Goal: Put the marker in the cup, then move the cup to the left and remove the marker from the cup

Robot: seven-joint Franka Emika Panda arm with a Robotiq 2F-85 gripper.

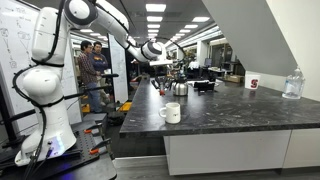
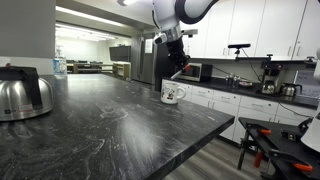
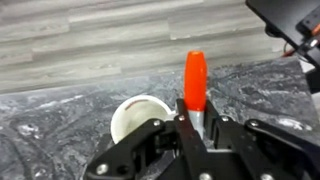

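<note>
As we look from the wrist, our gripper (image 3: 192,120) clamped narrow around the marker (image 3: 195,75), the cup (image 3: 128,115) lower, alongside.

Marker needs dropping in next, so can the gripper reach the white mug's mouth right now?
Probably yes: the gripper, shut on the marker, hangs just above the white mug, and nothing covers its open mouth.

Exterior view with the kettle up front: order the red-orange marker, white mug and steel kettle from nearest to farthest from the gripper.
1. Red-orange marker: clamped in the jaws of the gripper.
2. White ceramic mug: just below the gripper.
3. Steel kettle: far off, nearest the camera.
</note>
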